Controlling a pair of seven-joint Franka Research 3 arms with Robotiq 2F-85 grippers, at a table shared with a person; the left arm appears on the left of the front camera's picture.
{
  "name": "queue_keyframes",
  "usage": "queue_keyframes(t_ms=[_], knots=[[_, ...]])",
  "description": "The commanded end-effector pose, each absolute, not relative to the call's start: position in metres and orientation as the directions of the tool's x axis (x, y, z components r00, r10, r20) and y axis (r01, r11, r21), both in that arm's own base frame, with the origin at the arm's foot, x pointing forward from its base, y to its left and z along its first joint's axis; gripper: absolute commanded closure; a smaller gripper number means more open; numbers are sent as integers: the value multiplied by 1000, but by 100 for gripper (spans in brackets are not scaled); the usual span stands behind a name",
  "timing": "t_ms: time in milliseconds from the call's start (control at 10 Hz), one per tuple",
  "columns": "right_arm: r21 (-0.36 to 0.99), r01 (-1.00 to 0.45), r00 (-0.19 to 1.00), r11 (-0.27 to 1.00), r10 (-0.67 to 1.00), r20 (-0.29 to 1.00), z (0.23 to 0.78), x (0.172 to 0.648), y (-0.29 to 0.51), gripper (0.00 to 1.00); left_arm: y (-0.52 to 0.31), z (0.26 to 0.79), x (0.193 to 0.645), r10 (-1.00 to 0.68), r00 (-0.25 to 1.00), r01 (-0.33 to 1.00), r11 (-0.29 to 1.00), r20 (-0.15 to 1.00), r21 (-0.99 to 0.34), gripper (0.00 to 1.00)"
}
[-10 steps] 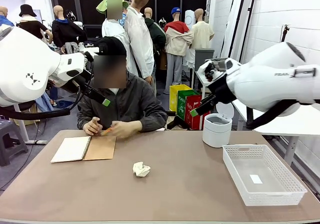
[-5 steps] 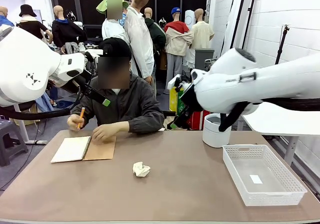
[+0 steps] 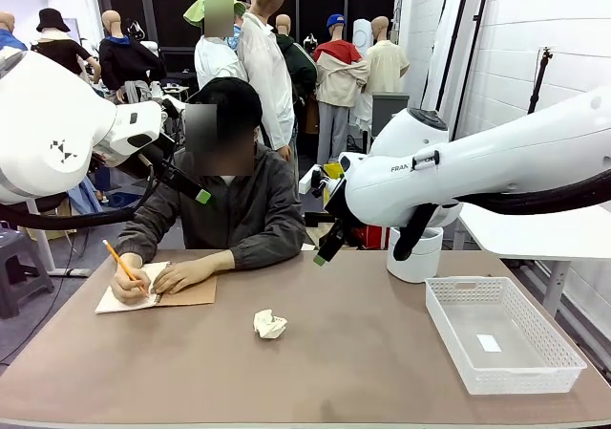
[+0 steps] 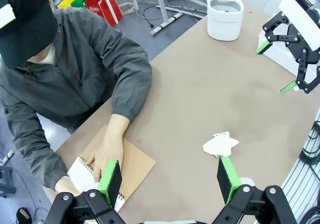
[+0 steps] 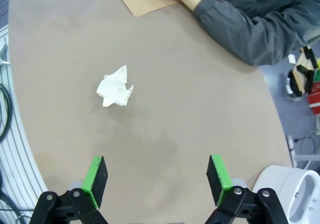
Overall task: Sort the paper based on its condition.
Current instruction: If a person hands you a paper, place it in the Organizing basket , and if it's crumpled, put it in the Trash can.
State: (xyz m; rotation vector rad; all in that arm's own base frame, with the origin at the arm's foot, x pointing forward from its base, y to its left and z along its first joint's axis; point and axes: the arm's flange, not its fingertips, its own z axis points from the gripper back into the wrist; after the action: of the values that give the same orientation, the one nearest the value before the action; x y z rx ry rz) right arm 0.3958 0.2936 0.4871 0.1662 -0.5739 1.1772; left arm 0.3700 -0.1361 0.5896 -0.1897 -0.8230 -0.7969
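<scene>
While both arms hung clear of the brown table (image 3: 382, 381), the contents stood as follows.

Item 1: crumpled paper (image 3: 270, 324), one white wad. It lay alone on the bare tabletop at lower centre of the front view, touched by nothing. In the right wrist view it lay left of centre, well above the pads.

Item 2: left gripper (image 4: 169, 179). Its jaws were spread wide with nothing between the green pads. It was poised over the far side of the table, with the wad just above its right-hand pad in the left wrist view.

Item 3: right gripper (image 5: 157, 180). Its jaws stood fully apart and held nothing. It was raised over the table at centre of the front view.

Item 4: spiral notebook (image 3: 191, 293), with a brown cover and an open white page, at left of the front view. The person's hand (image 3: 181, 276) rested on it, and the other hand held an orange pencil (image 3: 118, 259) to the page.

Item 5: white perforated basket (image 3: 441, 322), at lower right of the front view, with a small white slip (image 3: 489, 343) on its floor.

Item 6: white lidded bin (image 4: 225, 17), at the far edge of the table, beyond the basket.
</scene>
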Motion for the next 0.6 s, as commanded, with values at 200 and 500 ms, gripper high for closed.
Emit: queue_keyframes(t_ms=[200,500], knots=[[-170,-905,258,390,821,510,488,395,294,0,-135,590,370,-551,427,689,712,718,137,0],[-177,-910,254,375,842,476,484,401,306,0,-135,590,370,-551,427,689,712,718,137,0]])
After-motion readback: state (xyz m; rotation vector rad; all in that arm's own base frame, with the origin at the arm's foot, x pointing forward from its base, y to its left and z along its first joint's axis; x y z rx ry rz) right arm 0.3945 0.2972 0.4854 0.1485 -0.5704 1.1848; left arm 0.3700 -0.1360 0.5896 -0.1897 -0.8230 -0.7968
